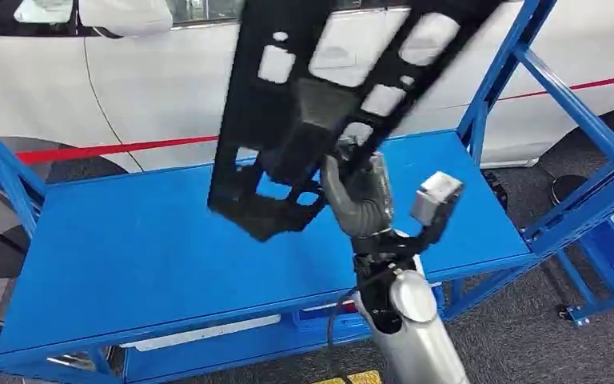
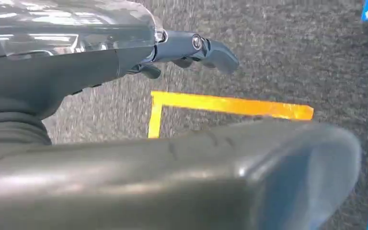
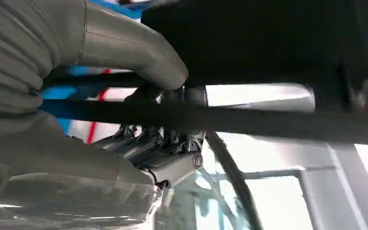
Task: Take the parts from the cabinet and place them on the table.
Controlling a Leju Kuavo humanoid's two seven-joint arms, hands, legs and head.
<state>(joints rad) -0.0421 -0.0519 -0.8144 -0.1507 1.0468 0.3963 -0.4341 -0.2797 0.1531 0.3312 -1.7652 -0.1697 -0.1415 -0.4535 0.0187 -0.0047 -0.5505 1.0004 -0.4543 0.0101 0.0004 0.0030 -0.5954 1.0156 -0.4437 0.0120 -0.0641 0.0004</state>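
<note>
A large black plastic part (image 1: 312,104) with several cut-out windows is held up tilted above the blue table (image 1: 144,256). My right hand (image 1: 357,196) grips it near its middle, from below. In the right wrist view the thumb (image 3: 139,52) presses on a black bar of the part (image 3: 249,117), with the darker fingers (image 3: 163,143) wrapped on the other side. My left hand (image 2: 187,48) hangs over the grey floor, its fingers apart with nothing in them.
Blue rack posts (image 1: 528,88) rise at the right of the table and another post (image 1: 0,172) at the left. A white car (image 1: 128,80) stands behind. Yellow tape (image 2: 230,105) marks the grey carpet under the left hand.
</note>
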